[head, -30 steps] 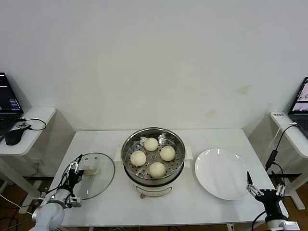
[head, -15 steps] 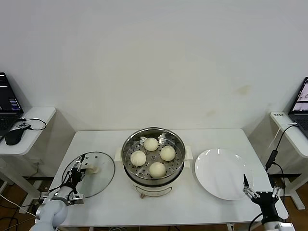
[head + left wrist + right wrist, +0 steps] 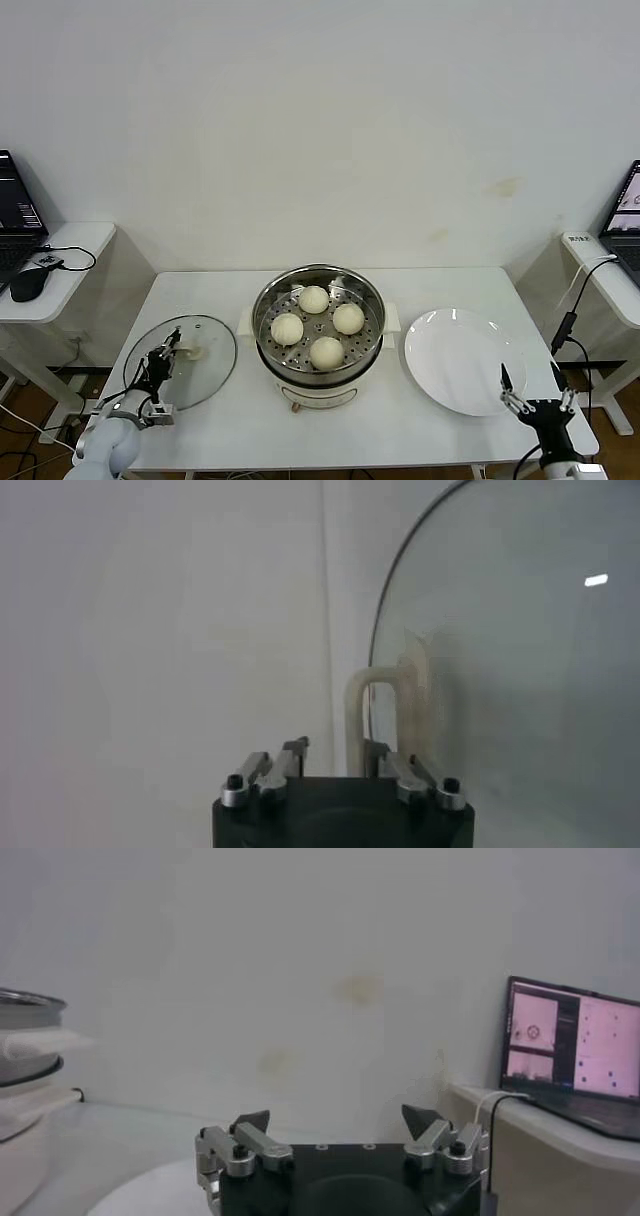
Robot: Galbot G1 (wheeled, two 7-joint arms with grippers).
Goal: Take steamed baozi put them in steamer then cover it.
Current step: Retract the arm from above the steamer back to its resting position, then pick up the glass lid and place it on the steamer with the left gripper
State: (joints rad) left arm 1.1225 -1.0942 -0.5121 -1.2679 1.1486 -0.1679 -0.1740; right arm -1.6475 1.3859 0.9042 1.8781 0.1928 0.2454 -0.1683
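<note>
The steamer (image 3: 372,300) stands mid-table with four baozi on its perforated tray: one at the back (image 3: 314,299), one right (image 3: 348,318), one left (image 3: 287,328), one in front (image 3: 326,352). The glass lid (image 3: 205,385) lies flat on the table to its left, cream handle (image 3: 191,352) up. My left gripper (image 3: 170,348) is at the lid, partly open. In the left wrist view the gripper (image 3: 335,748) has the handle (image 3: 375,695) just ahead, one leg of it between the fingertips. My right gripper (image 3: 530,385) is open and empty at the front right corner, and also shows in the right wrist view (image 3: 335,1118).
A flat white plate (image 3: 460,360) lies right of the steamer, just beside my right gripper. Side tables with laptops stand far left (image 3: 20,215) and far right (image 3: 625,215). The steamer's edge (image 3: 25,1038) shows in the right wrist view.
My left gripper has moved a little closer to the lid handle. My right gripper has sunk and drifted slightly left along the front edge. The baozi and the steamer have not moved.
</note>
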